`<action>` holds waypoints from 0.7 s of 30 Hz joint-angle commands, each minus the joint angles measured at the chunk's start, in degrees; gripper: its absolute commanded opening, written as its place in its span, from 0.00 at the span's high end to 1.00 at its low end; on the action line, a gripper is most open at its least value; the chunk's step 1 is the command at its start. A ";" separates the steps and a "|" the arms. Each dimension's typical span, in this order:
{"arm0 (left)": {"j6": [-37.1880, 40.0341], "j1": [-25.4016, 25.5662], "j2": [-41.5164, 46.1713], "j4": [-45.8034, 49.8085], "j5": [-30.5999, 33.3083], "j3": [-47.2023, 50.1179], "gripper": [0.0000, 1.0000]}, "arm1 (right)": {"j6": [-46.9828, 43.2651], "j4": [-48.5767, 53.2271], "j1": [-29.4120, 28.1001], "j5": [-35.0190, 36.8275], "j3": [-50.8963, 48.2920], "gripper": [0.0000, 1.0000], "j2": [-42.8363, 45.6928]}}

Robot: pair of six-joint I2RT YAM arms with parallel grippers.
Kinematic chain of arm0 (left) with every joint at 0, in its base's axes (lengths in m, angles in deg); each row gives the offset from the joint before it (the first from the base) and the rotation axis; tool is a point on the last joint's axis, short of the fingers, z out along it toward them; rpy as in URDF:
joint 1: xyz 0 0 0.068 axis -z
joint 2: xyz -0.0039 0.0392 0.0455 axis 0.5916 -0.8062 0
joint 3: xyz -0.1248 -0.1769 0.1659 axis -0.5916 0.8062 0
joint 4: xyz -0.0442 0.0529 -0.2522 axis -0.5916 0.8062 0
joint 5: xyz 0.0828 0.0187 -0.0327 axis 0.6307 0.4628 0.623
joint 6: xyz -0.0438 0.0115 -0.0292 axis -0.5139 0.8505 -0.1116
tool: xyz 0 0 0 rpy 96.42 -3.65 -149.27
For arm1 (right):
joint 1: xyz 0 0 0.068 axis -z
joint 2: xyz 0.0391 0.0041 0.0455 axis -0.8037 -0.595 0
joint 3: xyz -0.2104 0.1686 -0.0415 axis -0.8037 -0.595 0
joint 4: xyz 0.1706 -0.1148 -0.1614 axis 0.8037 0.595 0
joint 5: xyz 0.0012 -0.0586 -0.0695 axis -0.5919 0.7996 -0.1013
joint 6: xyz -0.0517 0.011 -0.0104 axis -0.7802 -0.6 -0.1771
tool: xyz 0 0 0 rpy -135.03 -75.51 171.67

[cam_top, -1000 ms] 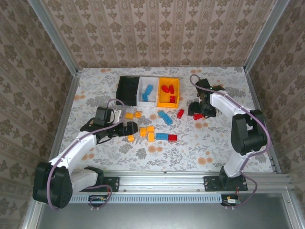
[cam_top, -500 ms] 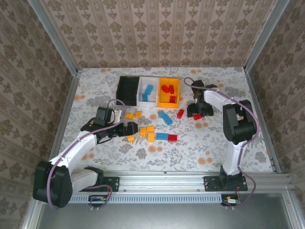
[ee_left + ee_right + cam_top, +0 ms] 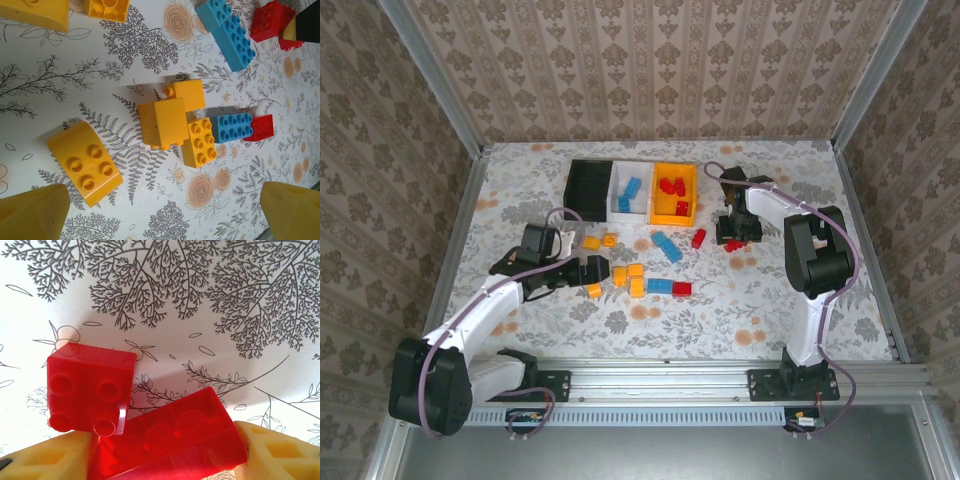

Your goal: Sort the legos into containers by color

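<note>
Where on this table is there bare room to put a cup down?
Free: the strip of cloth between the loose bricks and the front rail; the far-left corner beside the black bin; the far-right corner behind the right arm. Crowded: the middle, in front of the bins, from the left claw to the right claw, clamped on a red brick.

Right arm [image 3: 812, 250]: the elbow has swung in from the far right of the top view towards centre-right, and now stands nearer the gripper. Right gripper [image 3: 733, 237]: shifted slightly left in that view. Its fingers [image 3: 280, 452] have drawn in from a wide spread and now bear on both ends of the long red rectangular plastic brick [image 3: 170, 445] lying on the table [image 3: 150, 285].
</note>
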 commanded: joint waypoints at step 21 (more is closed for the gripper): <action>-0.22 0.07 0.42 0.61 -0.39 -0.36 0.00 | 20.07 -18.73 -2.99 -32.07 1.13 0.45 14.56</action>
